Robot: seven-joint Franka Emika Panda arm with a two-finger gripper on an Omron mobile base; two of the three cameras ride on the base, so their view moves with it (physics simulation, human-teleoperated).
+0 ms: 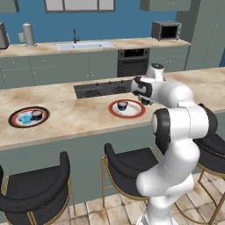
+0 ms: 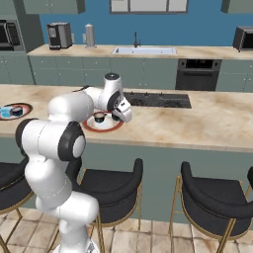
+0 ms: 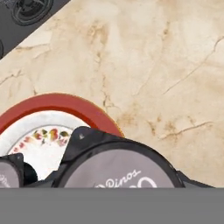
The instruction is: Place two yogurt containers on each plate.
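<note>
While the marble island counter runs wide and bare to the right of the arm, its near edge drops to the black stools below, and the dark cooktop sits flush in its far side. On the counter lie two plates, well apart: the dark-edged plate far to the left, carrying a light blue yogurt cup and a dark yogurt cup side by side, and the white red-rimmed plate under the hand, with open stone all round its rim. One dark cup stands on that plate toward its left half. The gripper hangs over the plate's right side, clamped on another dark container whose pale grey lid shows cursive writing, partly cut off, reading "Pinos". In the hand view a painted flower sprig marks the plate's white middle, and a second pale lid sits at the lower left
</note>
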